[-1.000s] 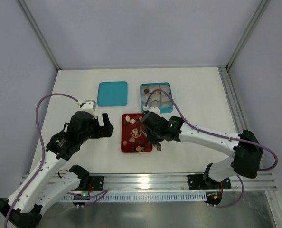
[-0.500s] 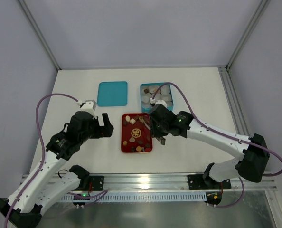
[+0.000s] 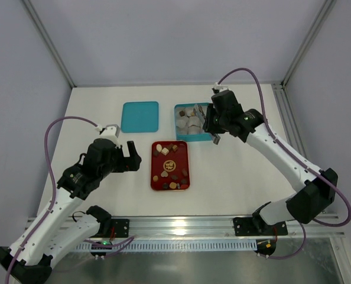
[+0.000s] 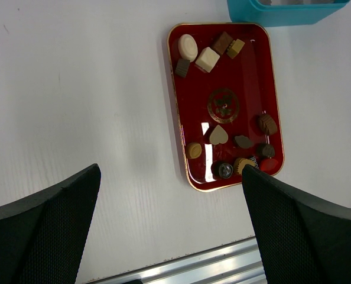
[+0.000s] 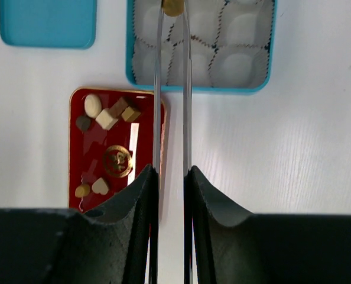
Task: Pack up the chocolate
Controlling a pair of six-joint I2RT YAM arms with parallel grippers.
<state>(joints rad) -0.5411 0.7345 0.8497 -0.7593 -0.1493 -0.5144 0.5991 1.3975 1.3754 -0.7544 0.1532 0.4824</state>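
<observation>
The red tray (image 3: 154, 171) holds several small chocolates (image 3: 167, 173), dark brown, light brown and cream; it also shows in the left wrist view (image 4: 246, 83) and the right wrist view (image 5: 81, 148). My right gripper (image 3: 213, 135) (image 5: 171, 171) is shut on metal tweezers (image 5: 158, 89). The tweezers' tips pinch a round light brown chocolate (image 5: 173, 6) over the teal box (image 3: 193, 138) (image 5: 130, 65) of pale paper cups. My left gripper (image 3: 130, 157) (image 4: 171, 177) is open and empty, above the table just left of the tray.
The teal lid (image 3: 140, 116) (image 5: 48, 23) lies flat left of the box. Some chocolates sit in the box's cups (image 3: 190, 112). A metal rail (image 3: 181, 225) runs along the table's near edge. Grey walls enclose the table on three sides.
My right arm has lifted off the red tray and swung back and right over the teal box, carrying the tweezers with a chocolate. The left arm has not moved.
</observation>
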